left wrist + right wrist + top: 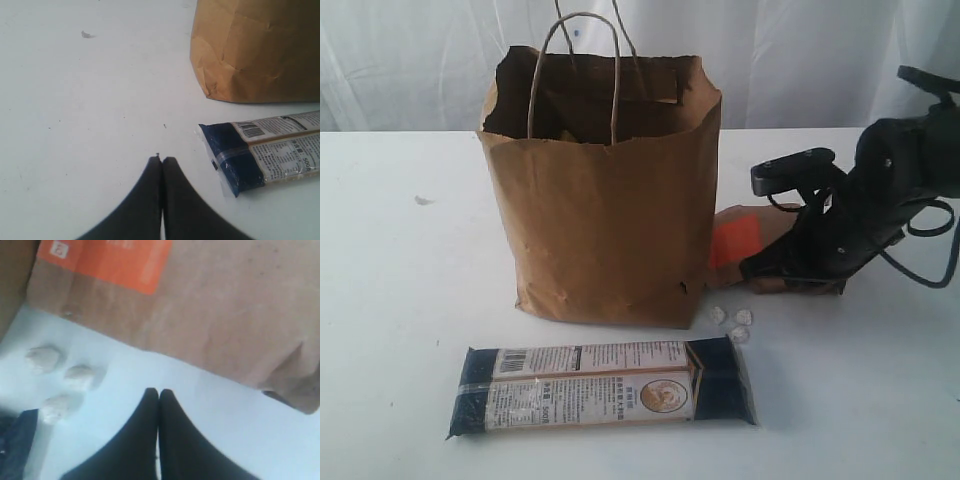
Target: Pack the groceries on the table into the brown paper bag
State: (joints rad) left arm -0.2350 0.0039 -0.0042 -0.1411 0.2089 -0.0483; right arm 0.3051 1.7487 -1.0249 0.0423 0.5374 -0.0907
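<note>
The brown paper bag (pixel 605 200) stands upright in the middle of the table (pixel 400 300), mouth open and cord handles raised. The long dark-blue noodle pack (pixel 605 388) lies flat in front of it toward the near edge, and three tiny wrapped candies (pixel 732 318) sit just off the bag's front right corner. The brown orange-labelled pouch (pixel 740 240) lies behind them on the bag's right side. The right gripper (pixel 159 392) hangs low just beside the pouch with its tips pressed together and nothing between them. The left gripper (pixel 161 160) is likewise closed and empty, over bare tabletop near the pack's end. The step in hand looks like taking the pouch. To do it well, the jaws would need to part first and then bite a raised edge of the pouch, since it lies flat. It should then be lifted well above the rim and go in clear of the handles, so the light bag is not tipped or pushed. The tabletop is plain white and matte, with one small grey speck (pixel 423 200) toward the far left. A pale curtain (pixel 420 60) hangs behind the far edge.
</note>
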